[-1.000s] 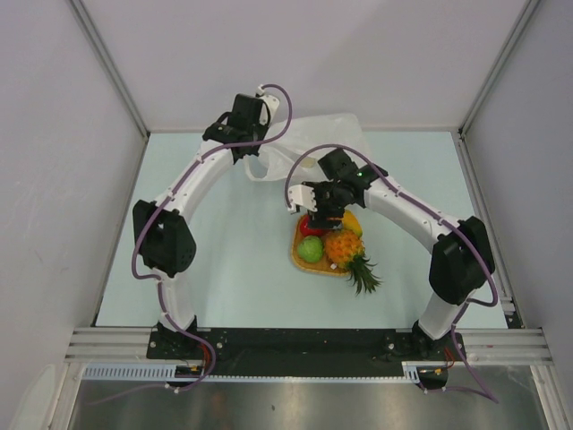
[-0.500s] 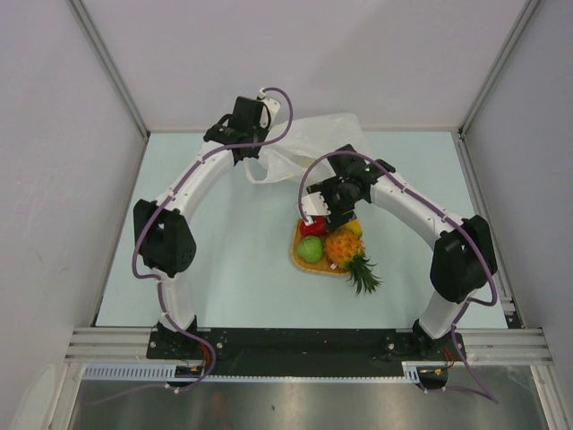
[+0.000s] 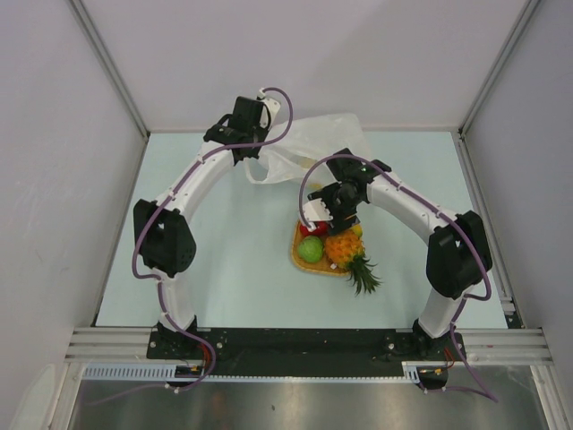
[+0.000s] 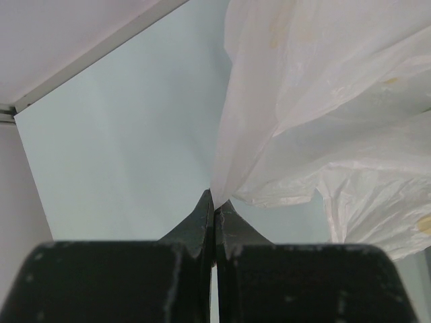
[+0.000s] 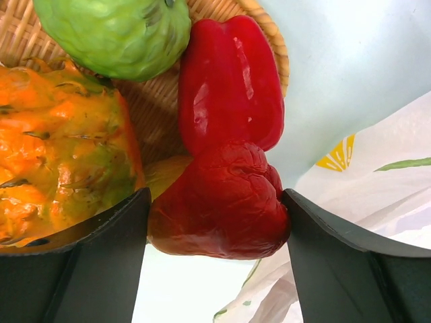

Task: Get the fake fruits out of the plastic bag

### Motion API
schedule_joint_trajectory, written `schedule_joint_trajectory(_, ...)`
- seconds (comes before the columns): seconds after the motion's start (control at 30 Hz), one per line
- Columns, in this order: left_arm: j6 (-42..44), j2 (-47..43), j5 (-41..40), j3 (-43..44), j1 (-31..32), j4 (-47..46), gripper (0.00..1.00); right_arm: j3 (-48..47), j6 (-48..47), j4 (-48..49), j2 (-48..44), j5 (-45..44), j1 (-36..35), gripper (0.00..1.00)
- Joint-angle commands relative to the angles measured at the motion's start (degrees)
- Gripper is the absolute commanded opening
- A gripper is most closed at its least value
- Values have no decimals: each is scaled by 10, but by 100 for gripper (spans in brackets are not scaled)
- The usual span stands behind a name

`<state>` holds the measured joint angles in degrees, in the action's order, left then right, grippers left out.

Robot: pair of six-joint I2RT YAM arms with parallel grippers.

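My left gripper is shut on an edge of the translucent white plastic bag, holding it up at the back of the table. My right gripper has its fingers around a wrinkled dark red fruit, which touches both fingers just above the near rim of the woven tray. On the tray lie a glossy red piece, a green apple, the pineapple and a yellow mango. From above, the right gripper hovers over the tray's back edge.
The orange woven tray sits mid-table, and the pineapple's green crown sticks out over its front right. The bag's printed side lies right behind the tray. White walls close in the table on three sides.
My right gripper has turned and shifted a little to the right over the tray, carrying the red fruit. The left arm and the bag have stayed put.
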<state>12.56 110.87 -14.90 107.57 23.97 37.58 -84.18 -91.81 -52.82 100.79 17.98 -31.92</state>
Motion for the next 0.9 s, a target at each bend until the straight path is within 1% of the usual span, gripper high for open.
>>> schedule_joint_trajectory(0.0,6,-11,-10,18,1,-10,0,-5,-35,-13,7,-2,5,78)
schedule_joint_trajectory(0.2,5,0,-9,29,1,-9,0,-5,-50,-12,9,1,5,83)
schedule_joint_trajectory(0.3,5,2,-8,33,1,-8,0,-5,-64,-16,5,5,5,87)
schedule_joint_trajectory(0.33,4,1,-7,33,1,-8,0,-5,-71,-19,5,6,5,95)
schedule_joint_trajectory(0.37,4,3,-7,34,1,-8,0,-5,-74,-21,2,5,5,95)
schedule_joint_trajectory(0.53,4,3,-7,34,2,-6,0,-5,-85,-31,-2,2,4,97)
schedule_joint_trajectory(0.87,4,2,-2,32,1,-5,0,-7,-68,-1,-33,28,4,97)
